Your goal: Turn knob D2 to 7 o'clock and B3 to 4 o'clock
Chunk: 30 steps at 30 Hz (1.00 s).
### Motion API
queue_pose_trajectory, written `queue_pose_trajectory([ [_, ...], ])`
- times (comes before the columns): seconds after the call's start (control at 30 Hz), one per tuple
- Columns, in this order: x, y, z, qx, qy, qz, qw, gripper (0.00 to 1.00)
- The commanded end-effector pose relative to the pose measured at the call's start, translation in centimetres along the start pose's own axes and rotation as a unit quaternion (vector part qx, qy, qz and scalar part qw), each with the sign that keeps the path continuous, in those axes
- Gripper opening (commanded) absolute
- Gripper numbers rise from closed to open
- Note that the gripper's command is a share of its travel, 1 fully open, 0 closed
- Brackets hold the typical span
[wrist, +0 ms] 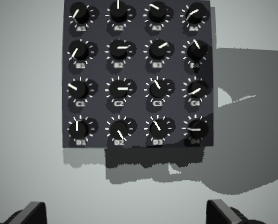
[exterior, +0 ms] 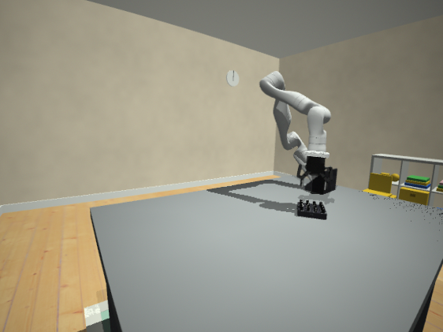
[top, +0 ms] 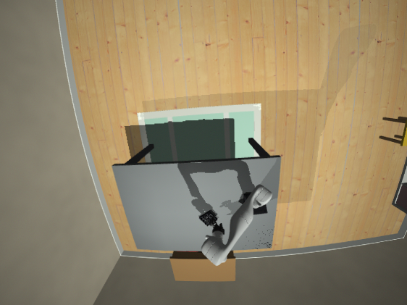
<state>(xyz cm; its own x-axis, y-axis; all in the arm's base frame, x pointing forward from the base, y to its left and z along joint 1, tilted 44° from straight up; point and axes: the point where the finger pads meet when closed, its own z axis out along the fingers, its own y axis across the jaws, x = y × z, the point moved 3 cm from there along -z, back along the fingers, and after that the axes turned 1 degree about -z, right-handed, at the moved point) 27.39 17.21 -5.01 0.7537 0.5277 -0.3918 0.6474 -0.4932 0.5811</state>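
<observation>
The black knob box [top: 204, 216] [exterior: 311, 210] [wrist: 137, 107] stands on the grey table [top: 156, 203] [exterior: 236, 261] [wrist: 30, 100]. In the wrist view its printed names read upright. Knob D2 [wrist: 118, 130] has its white line pointing down and to the right, near 5 o'clock. Knob B3 [wrist: 157, 50] has its line pointing up and to the right, near 2 o'clock. My gripper [top: 218, 228] [exterior: 320, 188] [wrist: 127, 217] is open and empty. It hangs above the table just off the front side of the box, its fingertips showing at the bottom corners of the wrist view.
The arm's black base [top: 258, 209] stands on the table to the right of the box. A shelf with yellow bins [exterior: 406, 174] is beyond the table's far right. A brown box [top: 203, 269] sits by the table's near edge.
</observation>
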Motion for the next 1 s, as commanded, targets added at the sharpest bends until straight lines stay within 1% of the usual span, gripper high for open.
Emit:
queue_pose_trajectory([
  [0.0,0.04,-0.02,-0.07,0.0,0.001,0.0,1.0,1.0],
  [0.73,0.04,-0.02,-0.08,0.0,0.001,0.0,1.0,1.0],
  [0.97,0.24,-0.02,-0.12,0.0,0.001,-0.012,1.0,1.0],
])
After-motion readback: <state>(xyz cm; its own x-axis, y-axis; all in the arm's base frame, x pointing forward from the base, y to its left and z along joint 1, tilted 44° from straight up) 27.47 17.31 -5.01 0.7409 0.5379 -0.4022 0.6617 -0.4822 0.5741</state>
